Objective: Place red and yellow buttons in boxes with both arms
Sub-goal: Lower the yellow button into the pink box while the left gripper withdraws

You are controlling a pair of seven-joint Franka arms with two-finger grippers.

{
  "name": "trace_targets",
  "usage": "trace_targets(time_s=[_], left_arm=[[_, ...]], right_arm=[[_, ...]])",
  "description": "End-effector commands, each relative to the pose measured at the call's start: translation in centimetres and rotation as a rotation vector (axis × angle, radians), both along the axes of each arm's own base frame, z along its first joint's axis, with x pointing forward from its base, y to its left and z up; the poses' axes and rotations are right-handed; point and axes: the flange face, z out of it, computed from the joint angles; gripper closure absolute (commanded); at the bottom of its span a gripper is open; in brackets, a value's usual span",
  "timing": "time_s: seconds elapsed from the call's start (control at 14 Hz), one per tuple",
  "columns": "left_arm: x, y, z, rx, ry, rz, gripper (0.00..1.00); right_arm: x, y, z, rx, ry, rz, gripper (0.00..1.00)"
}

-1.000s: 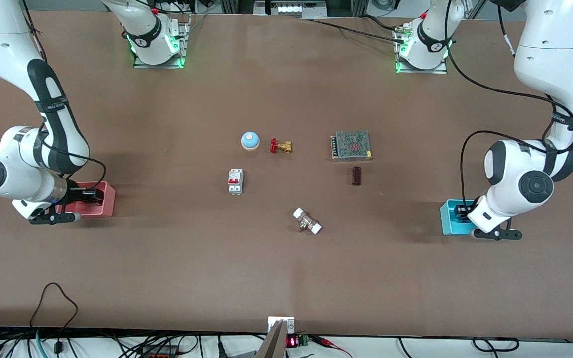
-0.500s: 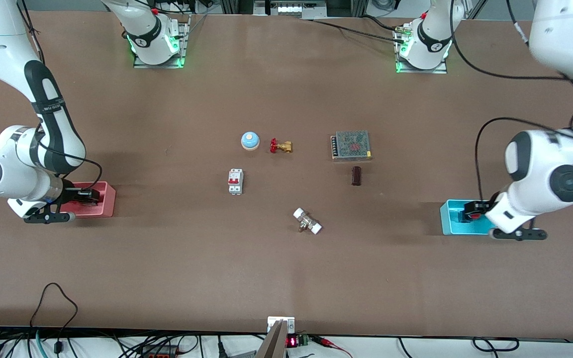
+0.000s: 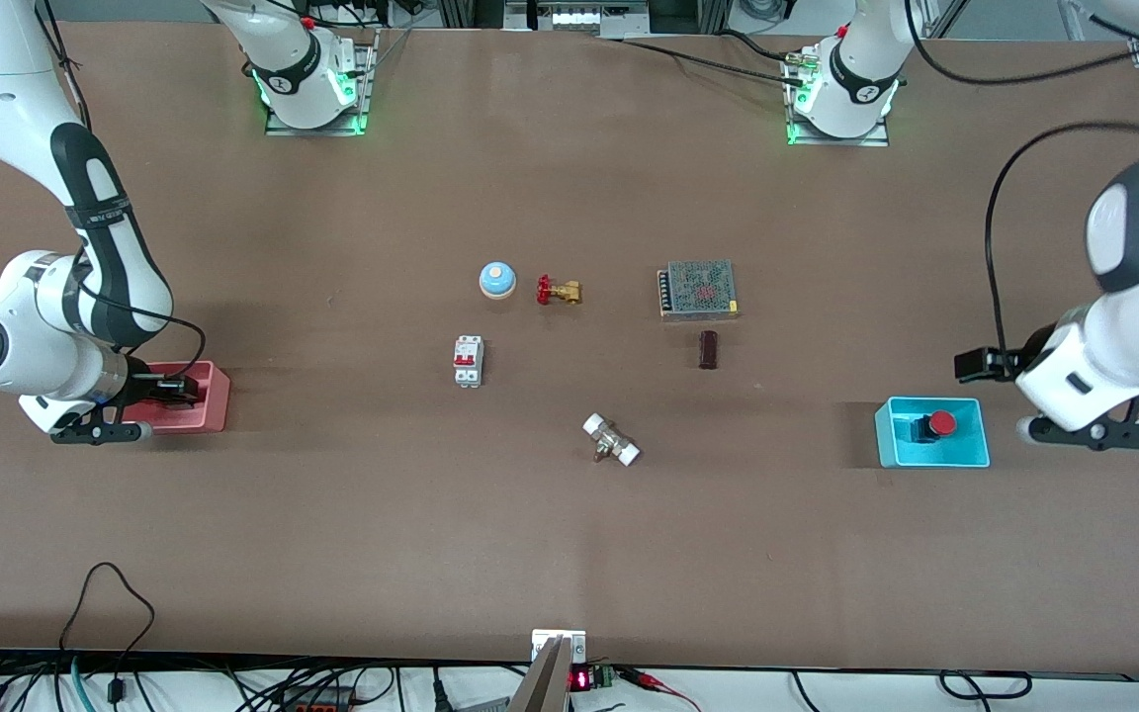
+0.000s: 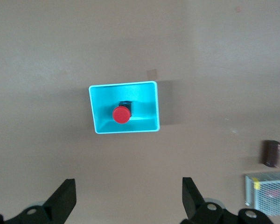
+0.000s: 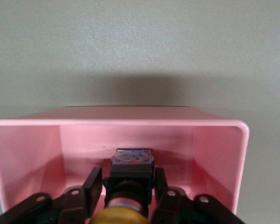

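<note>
Inside the glossy cyan bin sits the red button; left gripper wide, has lifted clear. Right gripper clamps the yellow button inside the smooth pink bin.

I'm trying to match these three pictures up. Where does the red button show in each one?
Front view: the red button sits in the blue box, toward the left arm's end of the table.
Left wrist view: the same button in that box, seen from above.
Right wrist view: not in it.
Shared landmark: the blue box.

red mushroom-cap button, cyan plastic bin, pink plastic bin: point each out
red mushroom-cap button [image 3: 942,422]: front view, centre of its cap
cyan plastic bin [image 3: 884,435]: front view, its end wall
pink plastic bin [image 3: 214,400]: front view, its end wall
</note>
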Motion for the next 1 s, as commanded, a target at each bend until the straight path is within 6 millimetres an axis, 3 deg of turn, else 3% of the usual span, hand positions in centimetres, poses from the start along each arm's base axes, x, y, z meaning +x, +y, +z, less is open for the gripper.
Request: trace_targets(time_s=[0.0, 0.21, 0.29, 0.36, 0.5, 0.71, 0.93], left_arm=[[-3.9, -1.5, 6.4, 0.008, 0.027, -0.021, 0.00], [-5.8, 0.2, 7.2, -0.044, -0.015, 0.016, 0.00], [-6.7, 1.8, 7.5, -0.051, -0.069, 0.045, 0.00], [-8.9, 2.7, 7.8, -0.046, -0.117, 0.061, 0.00], [-10.7, 1.4, 7.9, -0.044, -0.140, 0.045, 0.00], [-10.2, 1.4, 8.0, -0.047, -0.130, 0.037, 0.00], [-10.2, 0.8, 8.1, -0.047, -0.130, 0.025, 0.00]], right_arm=[[0.1, 0.0, 0.3, 0.010, -0.015, -0.005, 0.00], [0.2, 0.2, 0.9, 0.010, -0.016, -0.002, 0.00], [0.4, 0.4, 1.8, 0.009, -0.028, 0.007, 0.00], [0.6, 0.6, 3.2, 0.008, -0.044, 0.013, 0.00], [0.7, 1.0, 6.0, 0.013, -0.040, 0.019, 0.00], [0.6, 1.6, 10.4, 0.014, -0.052, 0.025, 0.00], [0.0, 4.1, 17.2, 0.022, -0.072, 0.044, 0.00]])
